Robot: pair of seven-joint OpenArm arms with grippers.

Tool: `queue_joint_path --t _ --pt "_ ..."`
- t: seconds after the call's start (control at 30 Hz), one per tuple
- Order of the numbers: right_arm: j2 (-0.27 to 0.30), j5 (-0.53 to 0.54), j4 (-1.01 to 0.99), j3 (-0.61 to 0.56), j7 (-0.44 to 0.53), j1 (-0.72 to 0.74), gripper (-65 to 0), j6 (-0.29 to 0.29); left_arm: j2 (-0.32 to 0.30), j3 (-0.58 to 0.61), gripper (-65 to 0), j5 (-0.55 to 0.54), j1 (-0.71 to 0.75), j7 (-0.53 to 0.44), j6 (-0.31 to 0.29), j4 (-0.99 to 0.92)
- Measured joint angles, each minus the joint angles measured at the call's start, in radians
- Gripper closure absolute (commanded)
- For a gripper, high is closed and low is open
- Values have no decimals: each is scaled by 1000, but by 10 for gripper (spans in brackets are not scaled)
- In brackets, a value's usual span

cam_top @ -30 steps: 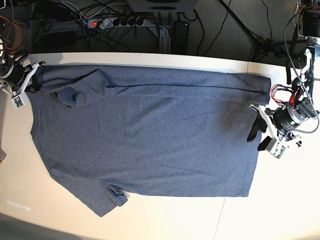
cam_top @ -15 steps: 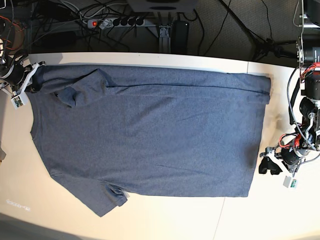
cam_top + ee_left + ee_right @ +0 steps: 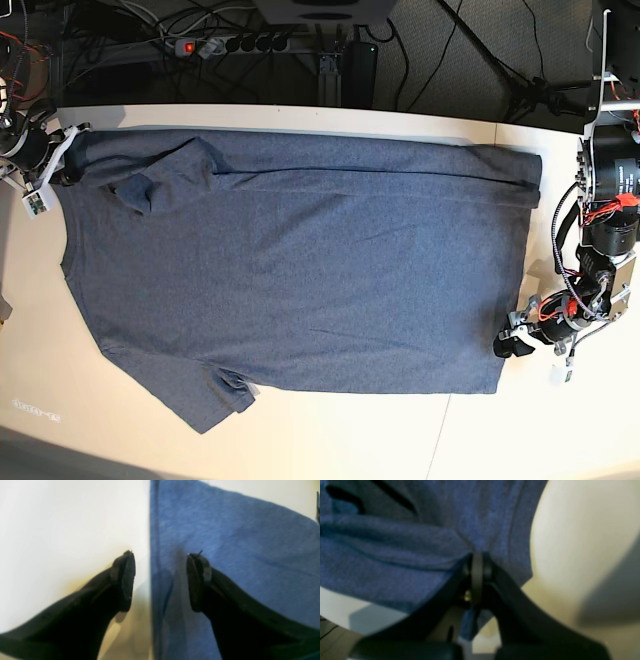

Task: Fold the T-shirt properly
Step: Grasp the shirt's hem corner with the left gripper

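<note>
Here heathered T-shirt [image 3: 300,260] flat, right gripper [image 3: 477,577] pinching.

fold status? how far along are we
Early. Done: one long edge of the T-shirt is folded over and one sleeve is tucked onto the body. In hand: the right gripper is shut on a corner by the sleeve; the left gripper is open, straddling the hem near the opposite corner on the table. Left: the other side fold and the cross folds.

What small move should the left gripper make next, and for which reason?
Probably close. The left gripper is open and straddles the T-shirt hem, one finger over the table, while the right gripper already pinches the opposite end.
</note>
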Motion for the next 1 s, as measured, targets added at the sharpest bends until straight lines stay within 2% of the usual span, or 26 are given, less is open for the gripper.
queue_joint_path --t 0.27,0.5,0.63,0.83,0.87,1.0 --pt "0 3 0 0 -6 0 0 0 68 0 -356 76 -10 -36 9 0" --pt "0 3 0 0 -7 0 0 0 73 0 -356 89 -11 -64 15 0" --pt "0 4 0 0 -8 0 0 0 76 0 -345 117 -16 -72 63 0" --pt "0 31 0 0 -9 0 0 0 79 0 -239 170 -20 -89 192 0" --pt "0 31 0 0 -9 0 0 0 79 0 -222 182 -22 -90 203 0" --pt "0 32 0 0 -11 0 0 0 79 -2 -222 193 -22 -92 214 0"
